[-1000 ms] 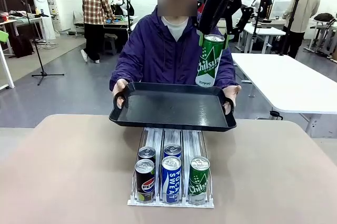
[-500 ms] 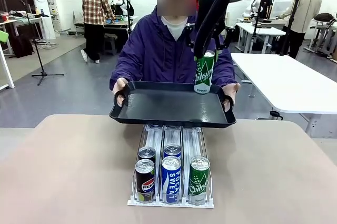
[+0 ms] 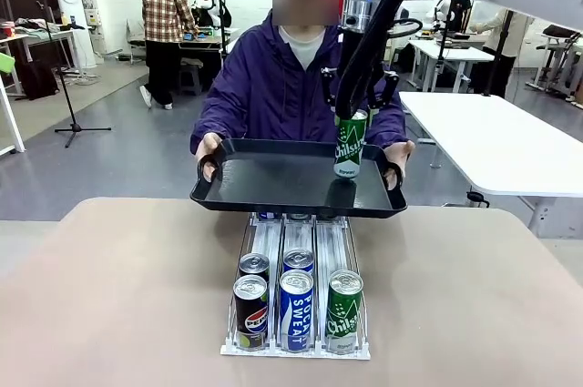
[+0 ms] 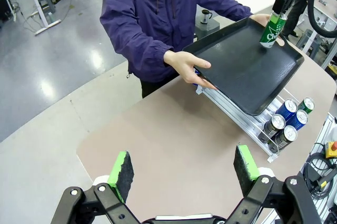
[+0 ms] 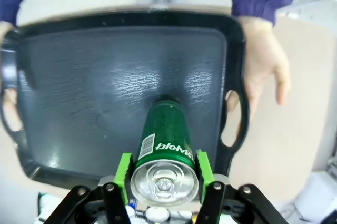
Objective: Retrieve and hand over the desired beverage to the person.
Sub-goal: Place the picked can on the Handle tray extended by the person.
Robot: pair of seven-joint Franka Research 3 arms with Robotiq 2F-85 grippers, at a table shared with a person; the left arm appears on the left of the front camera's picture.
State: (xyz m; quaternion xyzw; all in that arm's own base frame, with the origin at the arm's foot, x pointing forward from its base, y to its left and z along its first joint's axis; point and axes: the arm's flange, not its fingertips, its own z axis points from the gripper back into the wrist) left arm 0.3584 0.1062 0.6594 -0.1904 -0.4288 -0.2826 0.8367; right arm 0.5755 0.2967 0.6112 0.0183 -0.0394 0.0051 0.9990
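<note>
Front view: you see the right gripper (image 3: 352, 117) clamped on the top of the green can (image 3: 349, 148), which stands upright over the right end of the black tray (image 3: 264, 182). The can's base is at the tray's floor or just above it; you cannot tell whether it touches. The person (image 3: 273, 86) holds the tray level by both handles, above the far end of the rack (image 3: 270, 243) of cans on the table (image 3: 118, 296).

Left wrist view: your left gripper (image 4: 182, 166) hangs released, its green pads wide apart with nothing between them, over bare table well short of the tray (image 4: 237, 71). The green can (image 4: 272, 28) stands near the tray's far corner, under the other arm.

Right wrist view: you look down the green can (image 5: 163, 139) onto the tray (image 5: 89, 92). Both pads press the can's sides near its top rim, and the person's hand (image 5: 263, 71) lies at the tray's handle just beside it.
</note>
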